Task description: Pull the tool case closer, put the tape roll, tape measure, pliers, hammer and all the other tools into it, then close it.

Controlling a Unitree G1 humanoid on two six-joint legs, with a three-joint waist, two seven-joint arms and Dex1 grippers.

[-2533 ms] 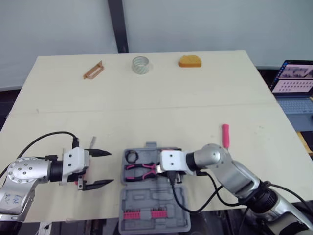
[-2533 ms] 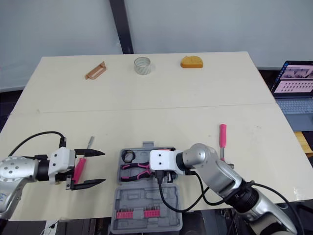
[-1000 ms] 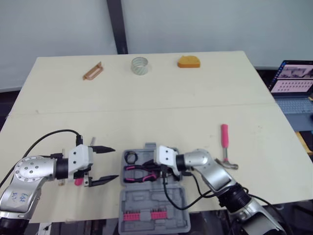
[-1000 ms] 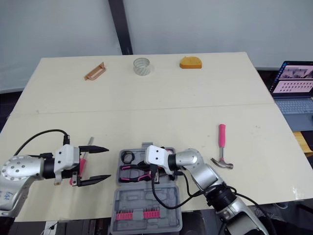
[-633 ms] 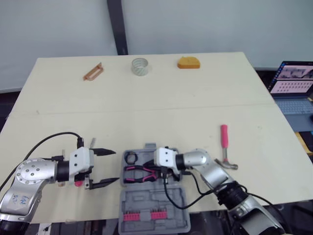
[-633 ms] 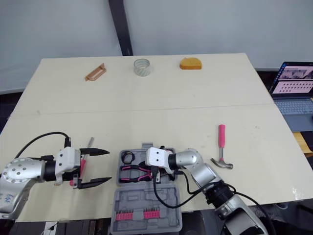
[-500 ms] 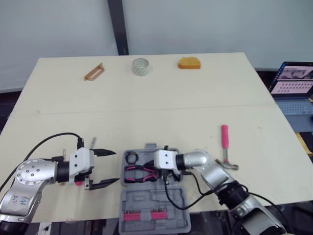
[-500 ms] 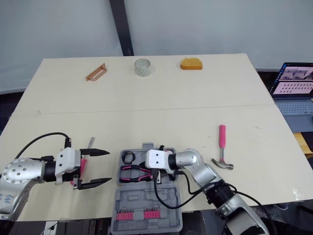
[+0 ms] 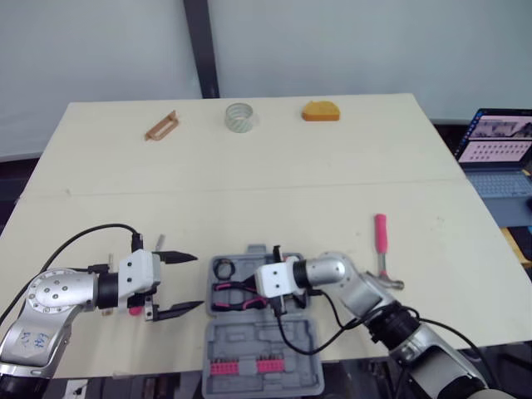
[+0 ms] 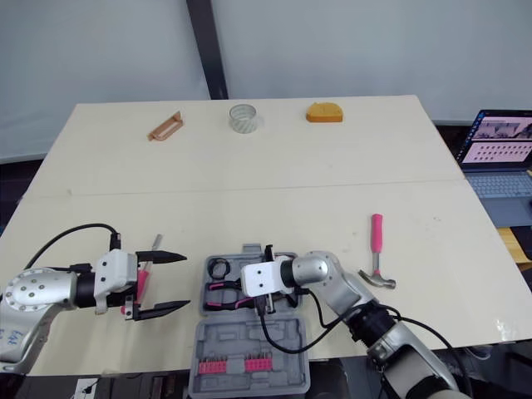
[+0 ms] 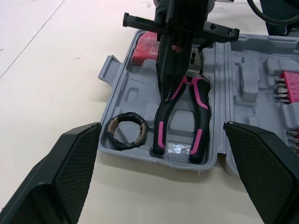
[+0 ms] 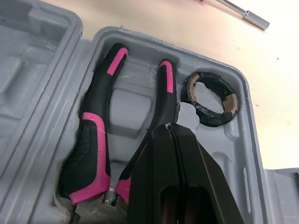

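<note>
grey tool case (image 11: 125,91) holds one pliers (image 11: 163,122) and one tape roll (image 11: 125,136).

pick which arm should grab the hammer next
Right: the hammer lies right of the tool case, near the right gripper, shut over the case. The left gripper sits open beyond the case's other side.

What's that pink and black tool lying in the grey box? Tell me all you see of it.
Those are pliers, with black rubbery-looking handles striped pink and a metal head. They lie flat in a moulded recess of the open grey tool case, handles slightly apart, beside a black tape roll. The right pincer, shut, points at one handle; contact is unclear.
</note>
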